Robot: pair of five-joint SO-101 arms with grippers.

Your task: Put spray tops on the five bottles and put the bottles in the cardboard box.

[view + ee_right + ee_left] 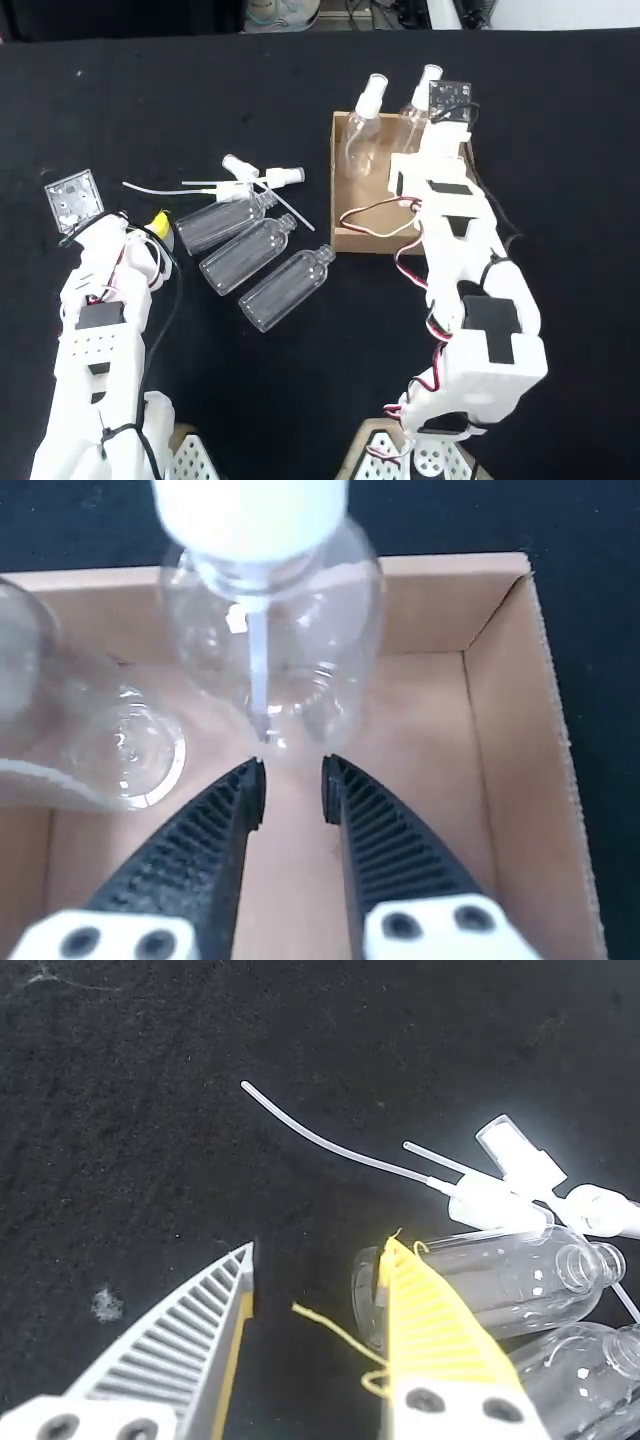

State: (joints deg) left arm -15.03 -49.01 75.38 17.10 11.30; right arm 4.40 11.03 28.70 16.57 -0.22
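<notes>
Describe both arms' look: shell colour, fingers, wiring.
Both arms have white shells. The left arm carries a black cable; the left gripper has one white ribbed finger and one yellow. The right arm has black panels and red-white-black wire loops; the right gripper has black ribbed fingers on white bases.

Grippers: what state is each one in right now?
Left gripper: open, holding nothing.
Right gripper: slightly open, holding nothing, over the cardboard box.
</notes>
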